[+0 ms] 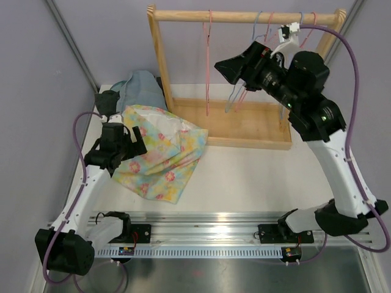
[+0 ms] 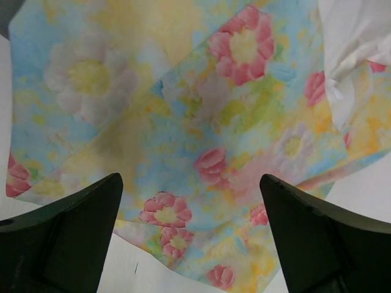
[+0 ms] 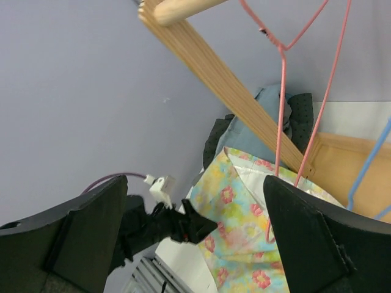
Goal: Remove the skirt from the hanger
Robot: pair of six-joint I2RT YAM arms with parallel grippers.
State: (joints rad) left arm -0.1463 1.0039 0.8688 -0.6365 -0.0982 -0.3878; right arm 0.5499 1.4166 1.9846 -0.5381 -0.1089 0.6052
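A: So where does the skirt (image 1: 160, 155) lie?

B: Crumpled on the surface (image 1: 256, 177) toward nine o'clock, well apart from the pink hanger (image 1: 208, 61) on the rack (image 1: 244, 16) at twelve.

A: And the claws?

B: The left claw (image 2: 190, 189) hovers over it, jaws wide, holding nothing. The right claw (image 3: 195, 183), near that hanger, is wide and empty too.

A: How would the skirt handle?

B: Likely light, soft, floppy cloth; a pinch on a raised fold or the hem should do

The flat white table (image 1: 244, 177) holds a flowery yellow-and-blue skirt (image 1: 159, 160), a crumpled blue cloth (image 1: 142, 88) behind it, and a wooden clothes rack (image 1: 235, 125).
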